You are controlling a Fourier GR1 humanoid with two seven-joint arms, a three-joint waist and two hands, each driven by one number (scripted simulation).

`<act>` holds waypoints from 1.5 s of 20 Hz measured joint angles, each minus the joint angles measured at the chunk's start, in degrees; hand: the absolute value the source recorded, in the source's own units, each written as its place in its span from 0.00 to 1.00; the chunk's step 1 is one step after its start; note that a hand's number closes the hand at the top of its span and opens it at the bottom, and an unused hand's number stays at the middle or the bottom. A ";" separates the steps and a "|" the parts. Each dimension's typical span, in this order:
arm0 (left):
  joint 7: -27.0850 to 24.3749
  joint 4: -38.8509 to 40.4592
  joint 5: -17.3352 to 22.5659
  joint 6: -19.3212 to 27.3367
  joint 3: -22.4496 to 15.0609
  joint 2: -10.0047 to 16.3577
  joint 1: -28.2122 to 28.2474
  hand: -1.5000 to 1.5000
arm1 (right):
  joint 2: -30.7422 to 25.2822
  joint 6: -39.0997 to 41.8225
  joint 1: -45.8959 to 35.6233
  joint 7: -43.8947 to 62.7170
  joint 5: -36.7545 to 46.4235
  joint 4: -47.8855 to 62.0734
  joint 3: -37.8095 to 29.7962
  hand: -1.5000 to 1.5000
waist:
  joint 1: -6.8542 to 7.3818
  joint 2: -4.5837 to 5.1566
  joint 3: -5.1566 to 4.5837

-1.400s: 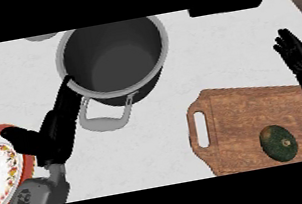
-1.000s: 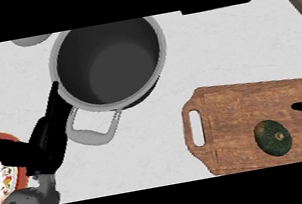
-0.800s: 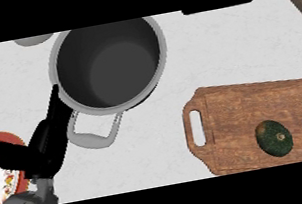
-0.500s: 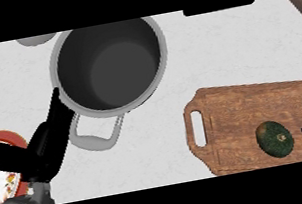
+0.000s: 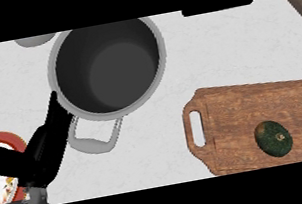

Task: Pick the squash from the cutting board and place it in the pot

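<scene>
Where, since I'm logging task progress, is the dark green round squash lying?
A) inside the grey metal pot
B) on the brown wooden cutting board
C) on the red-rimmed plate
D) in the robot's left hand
B: the dark green round squash lies on the brown wooden cutting board, near the middle of its lower edge, well apart from the grey metal pot.
</scene>
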 measured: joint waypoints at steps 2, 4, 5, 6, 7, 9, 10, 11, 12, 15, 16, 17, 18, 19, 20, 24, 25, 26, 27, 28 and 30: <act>0.08 -0.81 -0.33 0.03 -0.51 -0.23 0.68 0.50 | -1.23 3.04 -0.50 7.00 -1.66 -4.75 -0.56 0.00 | 0.37 0.05 0.02; 0.65 -0.88 -0.14 -0.21 -0.30 -0.11 0.60 0.50 | -2.14 5.25 -0.84 12.83 -3.18 -9.51 -1.26 0.00 | 0.48 0.12 0.04; 0.40 -0.67 -0.16 -0.55 -0.26 -0.15 0.63 0.50 | -2.35 6.09 -1.53 14.92 -3.71 -11.19 -1.41 0.00 | 0.69 0.18 0.06; 0.01 -0.35 -0.20 -0.83 -0.18 -0.26 0.60 0.50 | -2.63 6.86 -2.14 16.66 -4.50 -12.69 -1.79 0.00 | 0.83 0.21 0.07; -0.16 -0.02 -0.08 -1.34 -0.03 -0.26 0.32 0.50 | -2.68 7.40 -2.74 17.82 -5.35 -13.75 -2.09 0.00 | 0.95 0.26 0.09; 0.02 0.06 0.00 -1.78 0.06 -0.38 0.16 0.50 | -1.91 7.91 -2.67 19.06 -5.72 -15.03 -1.59 0.00 | 1.10 0.29 0.14; -0.33 0.19 -0.37 -1.65 -0.20 -0.88 0.00 0.50 | -1.73 8.21 -3.89 19.74 -6.60 -14.96 -1.86 0.00 | 1.35 0.34 0.19; -0.44 0.37 -0.62 -1.76 -0.28 -0.99 -0.23 0.50 | -1.13 8.30 -4.72 20.49 -6.35 -15.48 -1.09 0.00 | 1.54 0.37 0.20; -0.14 0.07 -0.92 -1.42 -0.54 -1.31 -0.22 0.50 | -0.49 8.33 -5.54 20.99 -6.00 -15.41 -0.49 0.00 | 1.73 0.39 0.20; 0.40 0.19 -0.81 -1.89 -0.26 -1.33 -0.44 0.50 | 1.52 8.45 -7.43 21.82 -4.68 -14.82 1.55 0.00 | 1.98 0.45 0.22; 0.52 -0.08 -0.84 -1.98 -0.22 -1.30 -0.25 0.50 | 2.40 8.44 -7.79 21.89 -3.66 -14.16 2.84 0.00 | 2.10 0.47 0.21; 0.88 -0.26 -0.73 -2.05 -0.16 -1.32 -0.21 0.50 | 2.79 8.56 -7.69 21.78 -3.35 -13.78 3.05 0.00 | 2.01 0.46 0.23; 0.66 0.16 -0.66 -2.39 0.13 -1.31 -0.36 0.50 | 3.58 8.54 -7.48 21.67 -2.11 -13.43 4.25 0.00 | 1.93 0.45 0.24; 0.67 0.31 -0.76 -2.50 0.19 -1.39 -0.57 0.50 | 4.18 8.62 -7.61 21.57 -1.12 -12.64 5.15 0.00 | 1.92 0.45 0.25; 1.10 0.10 -0.39 -2.93 0.42 -1.12 -0.41 0.50 | 4.55 8.82 -8.03 21.59 -0.86 -11.88 5.25 0.00 | 1.97 0.47 0.25; 0.94 -0.64 -1.52 -2.29 0.09 -1.78 0.28 0.50 | 5.99 9.59 -8.19 21.77 2.61 -9.36 7.38 0.00 | 1.92 0.44 0.27; 0.66 -0.94 -1.95 -2.11 -0.26 -2.05 0.74 0.50 | 6.17 9.86 -8.14 21.95 3.44 -8.76 7.65 0.00 | 1.94 0.42 0.27; 0.46 -0.91 -2.10 -2.23 -0.28 -2.11 0.76 0.50 | 6.36 10.21 -8.54 22.22 4.35 -7.87 8.05 0.00 | 2.02 0.45 0.26; 0.67 -0.38 -2.02 -2.24 0.18 -2.11 0.06 0.50 | 6.75 10.47 -8.41 22.34 5.37 -7.30 8.68 0.00 | 1.87 0.47 0.26; 0.43 -0.03 -2.14 -2.13 0.33 -2.38 -0.07 0.50 | 7.10 10.69 -8.08 22.30 6.27 -6.80 9.10 0.00 | 1.74 0.44 0.28; 0.57 -0.11 -2.58 -1.95 0.25 -2.62 -0.09 0.50 | 7.82 11.12 -7.59 22.21 7.80 -6.37 9.70 0.00 | 1.61 0.36 0.32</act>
